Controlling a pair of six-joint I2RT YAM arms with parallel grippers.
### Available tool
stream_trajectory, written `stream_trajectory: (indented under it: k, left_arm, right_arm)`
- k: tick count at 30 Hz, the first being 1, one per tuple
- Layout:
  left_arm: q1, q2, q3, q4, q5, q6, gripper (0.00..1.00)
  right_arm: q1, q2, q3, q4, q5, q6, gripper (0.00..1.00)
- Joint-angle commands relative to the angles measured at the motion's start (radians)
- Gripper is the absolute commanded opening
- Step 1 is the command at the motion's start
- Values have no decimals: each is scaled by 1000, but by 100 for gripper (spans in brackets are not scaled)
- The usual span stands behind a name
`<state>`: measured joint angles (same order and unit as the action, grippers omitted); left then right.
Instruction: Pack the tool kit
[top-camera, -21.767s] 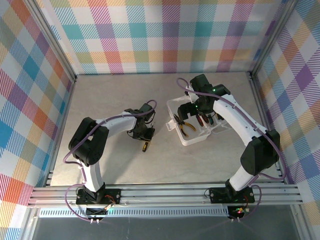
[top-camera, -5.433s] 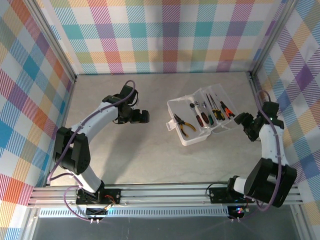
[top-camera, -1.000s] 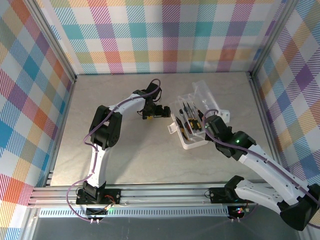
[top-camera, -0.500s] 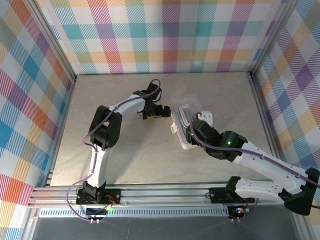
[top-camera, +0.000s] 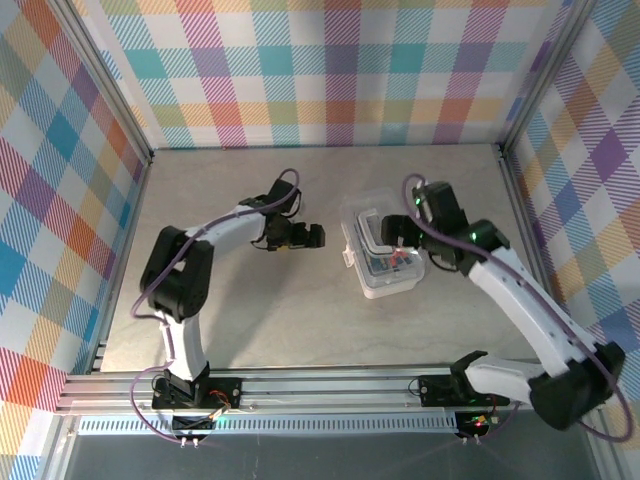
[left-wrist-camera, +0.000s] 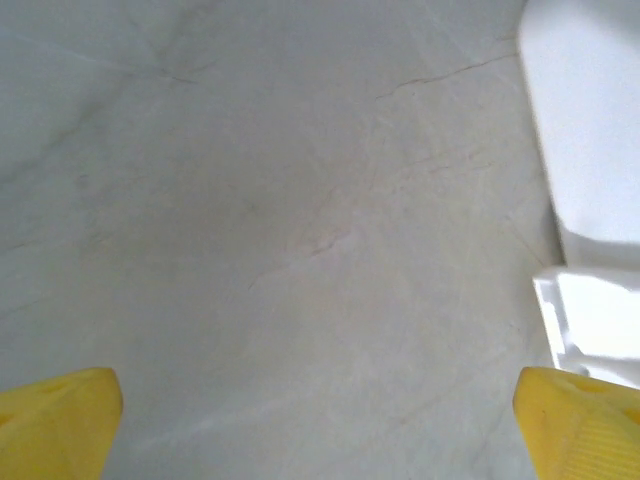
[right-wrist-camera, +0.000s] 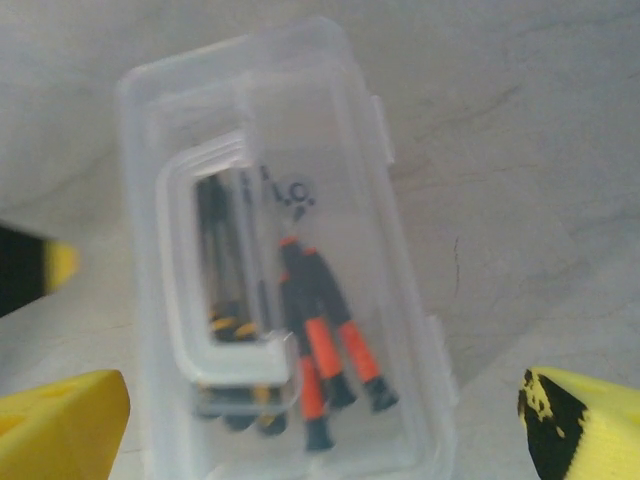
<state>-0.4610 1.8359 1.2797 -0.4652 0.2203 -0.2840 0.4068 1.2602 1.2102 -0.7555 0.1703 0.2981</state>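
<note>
Lid-down tool kit box (right-wrist-camera: 290, 130), screwdrivers (right-wrist-camera: 322, 350) inside, latching unclear in the blur; right pincer (right-wrist-camera: 320, 425) hovers spread above, left pincer (left-wrist-camera: 320, 425) spread beside, likely to steady it.

Both arms are built alike: the left arm (top-camera: 225, 232) and the right arm (top-camera: 520, 300) have smooth white tubular links joined by rounded black joint housings. A thin mauve cable (top-camera: 135, 398) loops loosely along each arm. The bases (top-camera: 185, 390) are squat black blocks with small coloured wires beneath. A green light (top-camera: 416, 206) glows on the right arm. The left gripper (left-wrist-camera: 318, 425) has plain yellow fingers (left-wrist-camera: 55, 420); on the right gripper (right-wrist-camera: 320, 420) one yellow finger (right-wrist-camera: 585, 425) is smudged black
</note>
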Motion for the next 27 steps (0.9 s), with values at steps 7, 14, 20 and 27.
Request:
stream_trajectory:
  k: [7, 14, 20, 27]
  left_arm:
    - [-71, -335, -367, 367, -50, 146, 100]
    - [-151, -315, -471, 469, -140, 208, 100]
    - [-233, -264, -529, 578, -231, 232, 100]
    - [-281, -145, -548, 725, -278, 243, 100]
  right_arm:
    - [-184, 406, 271, 7, -496, -387, 99]
    - [-187, 557, 324, -29, -489, -451, 99]
    - [-158, 573, 225, -7, -445, -466, 99]
    - [-51, 571, 168, -5, -420, -467, 99]
